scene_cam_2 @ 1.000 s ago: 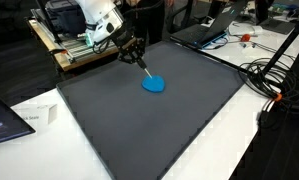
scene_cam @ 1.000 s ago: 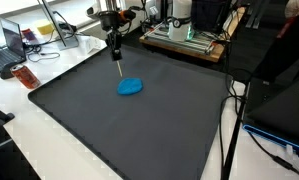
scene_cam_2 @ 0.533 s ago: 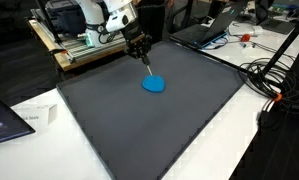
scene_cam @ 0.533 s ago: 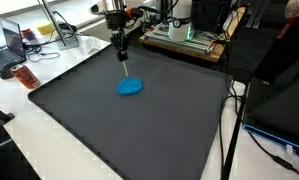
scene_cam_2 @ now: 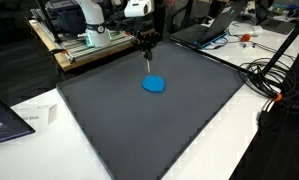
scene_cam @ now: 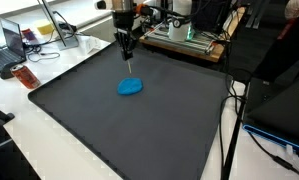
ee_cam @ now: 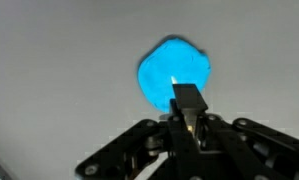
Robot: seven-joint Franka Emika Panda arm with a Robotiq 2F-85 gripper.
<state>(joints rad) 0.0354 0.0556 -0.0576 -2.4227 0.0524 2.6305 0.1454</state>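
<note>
On the dark mat [scene_cam: 109,130], toward its far half and well clear of every edge, lies the blue blob [scene_cam: 130,86], a flat, rounded, soft-looking lump, seen in both exterior views [scene_cam_2: 153,84] and filling the upper middle of the wrist view [ee_cam: 175,72]. Right above it hangs a thin rod [scene_cam: 129,66], near vertical, tip pointing down at the blob's far side. Whether tip & blob touch can't be told; they look just apart. Judging by that, the step in hand is holding the rod poised over the blob. Any move down from here would need the tip kept centred over the blue patch & a slow, straight descent, since the stuff looks soft and may slide on the mat. The gripper [scene_cam: 126,45] is clamped on the rod's top end, jaws nearly together w/ only the rod [ee_cam: 188,97] btw. them in the wrist view. Further out: a laptop [scene_cam_2: 204,30] beyond the mat, cables [scene_cam_2: 274,75] off to one side.
</note>
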